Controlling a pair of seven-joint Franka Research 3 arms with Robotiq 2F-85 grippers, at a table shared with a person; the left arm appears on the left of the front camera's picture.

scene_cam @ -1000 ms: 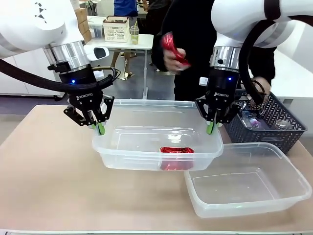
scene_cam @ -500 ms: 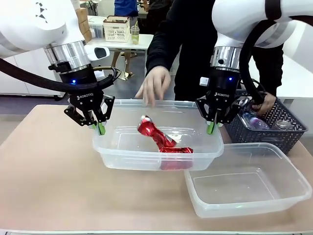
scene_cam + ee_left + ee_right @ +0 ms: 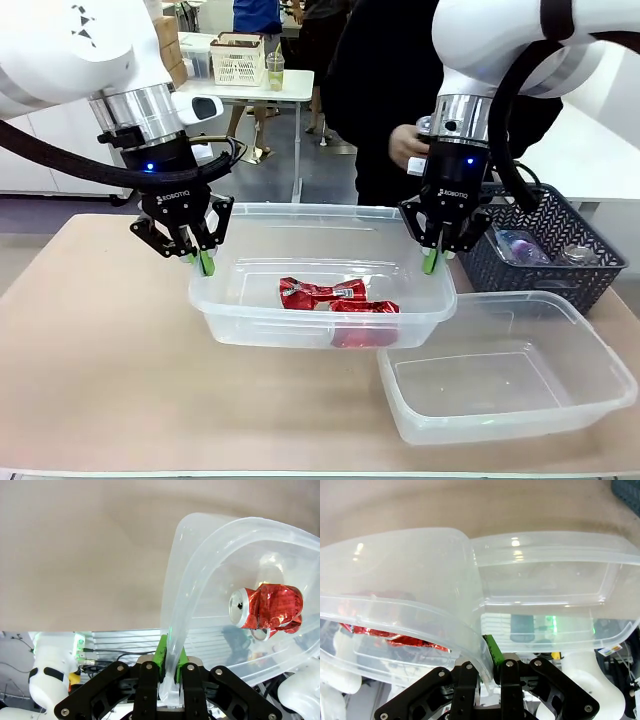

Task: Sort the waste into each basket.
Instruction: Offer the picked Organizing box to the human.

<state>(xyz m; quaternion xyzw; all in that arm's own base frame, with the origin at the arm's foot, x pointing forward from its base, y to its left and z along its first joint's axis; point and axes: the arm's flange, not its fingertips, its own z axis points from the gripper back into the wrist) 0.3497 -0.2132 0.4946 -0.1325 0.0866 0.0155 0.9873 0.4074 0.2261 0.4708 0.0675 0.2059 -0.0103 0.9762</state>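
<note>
Clear tub [image 3: 260, 325] gripped by rim at both ends: L gripper [image 3: 203, 262] & R gripper [image 3: 432, 262] clenched; 2 red cans [image 3: 322, 291] inside.

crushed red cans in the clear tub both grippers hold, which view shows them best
Front view: the two crushed red cans lie side by side in the clear plastic tub. Left wrist view shows them overlapping; right wrist view catches red slivers through the wall.
</note>
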